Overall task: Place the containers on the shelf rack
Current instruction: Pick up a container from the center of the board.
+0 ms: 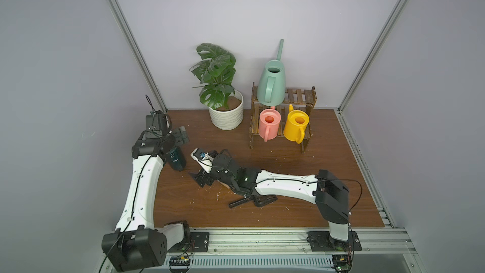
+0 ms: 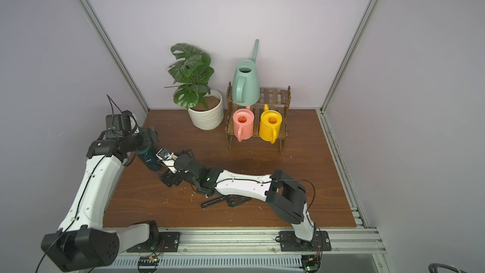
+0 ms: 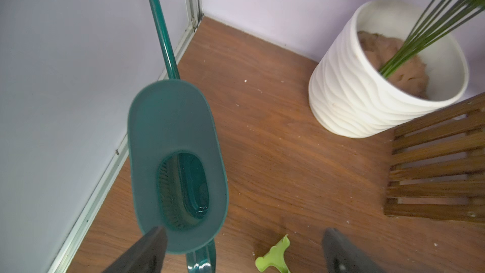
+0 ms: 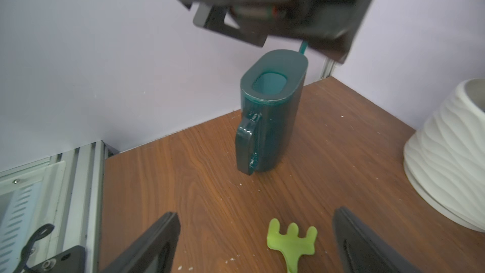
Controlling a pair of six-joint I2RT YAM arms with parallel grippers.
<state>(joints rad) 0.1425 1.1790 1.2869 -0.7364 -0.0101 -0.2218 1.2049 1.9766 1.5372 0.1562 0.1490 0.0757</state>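
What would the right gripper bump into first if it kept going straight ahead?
Probably the dark teal watering can, handle side first. The open right gripper points at it; the green rake lies lower down. Depth is unclear.

four cans (image 1: 271, 85) (image 1: 269, 126) (image 1: 295, 127) (image 1: 176, 160), one rack (image 1: 301, 95), one plant (image 1: 216, 74), one rake (image 4: 291, 242), perhaps one trowel (image 1: 252, 200).

In both top views the dark teal can (image 1: 176, 159) (image 2: 149, 157) is largely hidden behind the left arm's wrist (image 1: 157, 140), its spout unseen. In the right wrist view, the white pot (image 4: 446, 158) and the green rake (image 4: 291, 240) near the can are cut off by the edge; so is the can's handle in the left wrist view.
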